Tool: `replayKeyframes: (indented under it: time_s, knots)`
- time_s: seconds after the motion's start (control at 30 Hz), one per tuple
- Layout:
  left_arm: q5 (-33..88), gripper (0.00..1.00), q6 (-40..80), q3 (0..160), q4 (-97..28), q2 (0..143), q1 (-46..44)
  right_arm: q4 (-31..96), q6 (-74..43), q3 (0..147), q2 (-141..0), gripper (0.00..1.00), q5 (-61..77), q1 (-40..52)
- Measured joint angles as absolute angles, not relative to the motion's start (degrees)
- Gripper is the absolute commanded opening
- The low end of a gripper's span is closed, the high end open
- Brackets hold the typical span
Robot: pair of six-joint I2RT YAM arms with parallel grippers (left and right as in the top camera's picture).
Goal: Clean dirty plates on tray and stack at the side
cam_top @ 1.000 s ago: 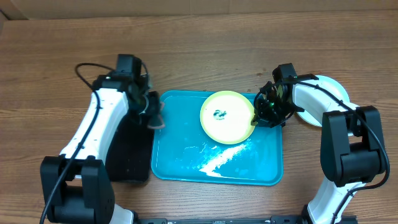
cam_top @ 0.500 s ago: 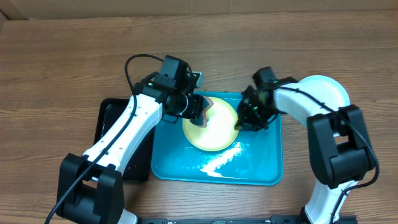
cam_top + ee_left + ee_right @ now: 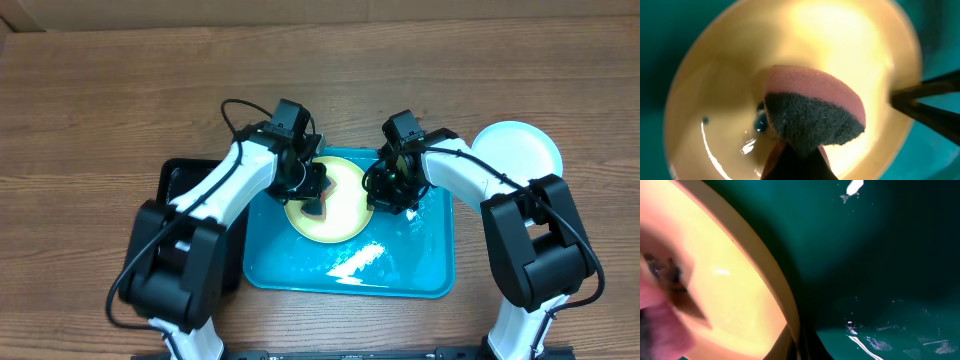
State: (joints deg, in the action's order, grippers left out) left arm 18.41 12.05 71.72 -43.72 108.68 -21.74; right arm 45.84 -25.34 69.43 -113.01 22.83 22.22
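Note:
One dirty plate, yellow-green, stands tilted over the cyan tray. My right gripper is shut on its right rim, fingers pinched at the edge. My left gripper is shut on a pink sponge whose pink face presses on the plate's pale centre. A small dark smudge shows just left of the sponge. A pale blue plate lies on the table right of the tray.
A black tray lies along the cyan tray's left side, under my left arm. A white glare streaks the cyan tray's floor in front of the plate. Brown wooden table surrounds everything.
My left arm swung from the black tray onto the plate with the sponge. My right gripper dragged the plate left, uncovering the pale blue plate at the right.

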Motion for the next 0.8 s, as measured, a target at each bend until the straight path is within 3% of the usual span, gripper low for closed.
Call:
replayKeyframes:
  time_s: [0.27,0.6,0.8]
  knots:
    - [20.32,0.04,13.04,72.53,-43.4,113.1,-21.71,45.89,-25.52,69.49,-112.99,0.04,22.65,22.28]
    - [39.44,0.04,13.37,72.79,-36.03,118.45,-20.91,46.19,-25.71,69.65,-112.99,0.04,22.26,22.24]
    - [43.24,0.04,14.15,72.79,-34.65,119.72,-20.91,46.19,-25.71,69.65,-112.99,0.04,22.26,22.24]
